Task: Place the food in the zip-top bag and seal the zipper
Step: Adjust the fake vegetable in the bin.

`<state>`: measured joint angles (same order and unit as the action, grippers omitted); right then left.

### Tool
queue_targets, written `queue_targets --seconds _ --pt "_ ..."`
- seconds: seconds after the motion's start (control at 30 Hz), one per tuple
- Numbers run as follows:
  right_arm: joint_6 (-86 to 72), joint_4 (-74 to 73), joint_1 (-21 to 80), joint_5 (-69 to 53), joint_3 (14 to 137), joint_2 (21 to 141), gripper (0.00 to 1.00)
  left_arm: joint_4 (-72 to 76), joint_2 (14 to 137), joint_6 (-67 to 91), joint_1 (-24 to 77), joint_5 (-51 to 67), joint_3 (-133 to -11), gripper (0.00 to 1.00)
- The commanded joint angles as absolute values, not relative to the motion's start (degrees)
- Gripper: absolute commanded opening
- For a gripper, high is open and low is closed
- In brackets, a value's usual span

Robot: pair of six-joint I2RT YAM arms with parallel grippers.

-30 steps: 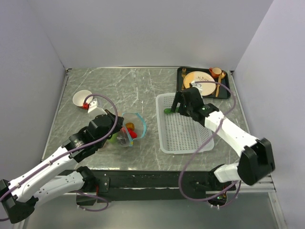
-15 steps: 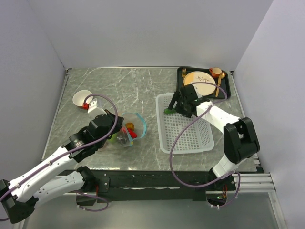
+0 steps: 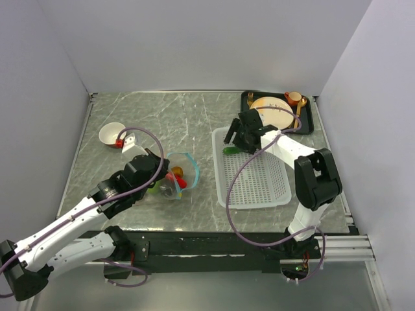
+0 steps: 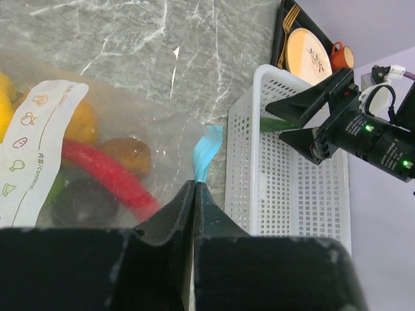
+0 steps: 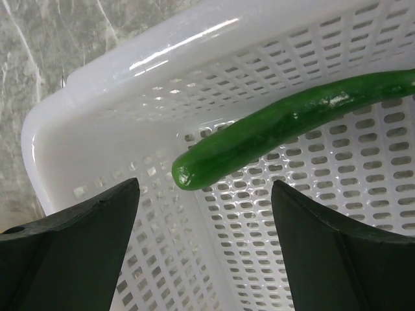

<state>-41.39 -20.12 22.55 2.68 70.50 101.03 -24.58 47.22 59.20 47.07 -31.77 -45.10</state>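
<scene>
On zip-top bag (image 4: 165, 126), white label (image 4: 39, 133) — icons, print unreadable; left gripper (image 4: 194, 186) pinches zipper (image 4: 206, 152).

Bright, even light; glare on basket (image 5: 175, 40)

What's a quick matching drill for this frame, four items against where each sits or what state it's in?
Column A
1. green pepper
2. red pepper
3. left tool
4. tan plate

Column B
a. on the black tray
b. shut on the zipper
c. lying in the white basket
d. inside the zip-top bag

Pairs: 1-c, 2-d, 3-b, 4-a
</scene>
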Motion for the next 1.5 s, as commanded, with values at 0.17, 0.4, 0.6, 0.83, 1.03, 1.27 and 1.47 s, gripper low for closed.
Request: queue_targets --seconds 0.17,0.4,0.6,0.83,1.03,1.27,1.47 --pt "-42.71 -21.71 22.06 4.83 77.61 105.55 0.89 -23.55 46.49 58.09 46.85 -32.52 -46.49 0.06" --pt "-42.45 -21.53 22.24 4.66 77.87 106.79 0.85 -24.70 45.70 58.45 46.85 -33.22 -46.58 0.06" --pt "-42.45 -21.01 22.32 4.92 75.68 106.44 0.81 -24.52 45.79 58.62 46.85 -33.14 -46.14 0.07" --pt "-42.45 -20.22 22.32 5.45 72.86 105.47 0.80 -24.52 46.41 58.62 46.85 -32.96 -46.32 0.06" --pt "-42.36 -20.21 22.41 6.06 72.16 106.08 0.80 -24.52 46.06 58.89 46.85 -33.13 -45.79 0.07" --pt "-42.01 -18.81 22.85 5.10 70.58 105.65 0.63 -24.52 46.14 58.97 46.85 -33.40 -45.70 0.07" --pt "-41.66 -18.02 22.94 4.04 67.51 103.72 0.55 -25.05 46.32 58.89 46.85 -33.49 -45.88 0.07"
